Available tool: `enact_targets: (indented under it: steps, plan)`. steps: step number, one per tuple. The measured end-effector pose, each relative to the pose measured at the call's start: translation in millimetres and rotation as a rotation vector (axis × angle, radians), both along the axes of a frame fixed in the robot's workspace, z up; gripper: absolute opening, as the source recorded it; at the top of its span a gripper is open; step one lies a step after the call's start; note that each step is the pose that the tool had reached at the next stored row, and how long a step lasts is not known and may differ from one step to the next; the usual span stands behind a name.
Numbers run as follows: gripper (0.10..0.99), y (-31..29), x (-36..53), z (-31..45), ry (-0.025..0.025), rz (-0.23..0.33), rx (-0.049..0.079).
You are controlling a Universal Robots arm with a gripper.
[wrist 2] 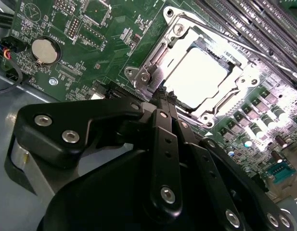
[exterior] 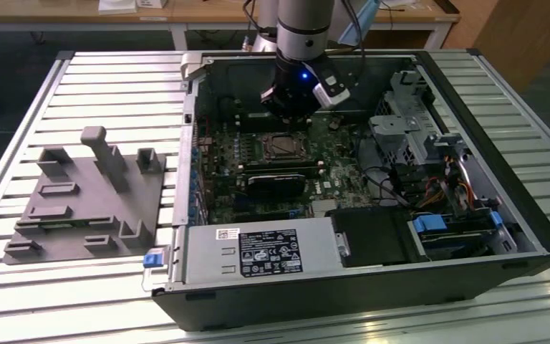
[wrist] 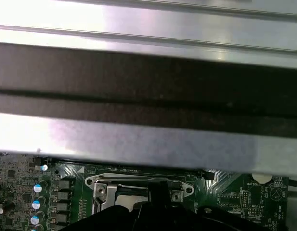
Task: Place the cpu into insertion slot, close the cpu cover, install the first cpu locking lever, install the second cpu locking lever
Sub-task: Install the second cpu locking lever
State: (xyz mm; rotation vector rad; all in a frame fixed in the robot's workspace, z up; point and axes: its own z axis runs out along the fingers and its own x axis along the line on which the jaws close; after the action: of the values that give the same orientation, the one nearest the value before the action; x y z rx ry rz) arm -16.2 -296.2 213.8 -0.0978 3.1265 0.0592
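While cpu cover (wrist 2: 199,72) lies closed, fingers (wrist 2: 163,98) meet.

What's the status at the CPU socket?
Claw shut, empty, at the socket edge. CPU seated, cpu cover down over it. Nothing in the way.

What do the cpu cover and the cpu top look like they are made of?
The cpu cover looks like bright stamped metal: a silvery frame with glints on its bent edges. The cpu top seems brushed or plated metal, pale and glaring under the light; the glare hides its exact finish.
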Motion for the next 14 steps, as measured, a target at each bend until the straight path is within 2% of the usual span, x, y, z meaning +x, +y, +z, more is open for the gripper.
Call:
enact_targets:
  steps: [4,7,10,14]
  plan:
    - [0.106,-1.3,-0.1,0.5,0.0002,0.0,0.0]
    - [0.106,-1.3,0.0,4.0,0.0,0.0,0.0]
    - [0.106,-1.3,0.0,11.3,0.0,0.0,0.0]
    - [0.106,-1.3,0.0,26.6,0.0,0.0,0.0]
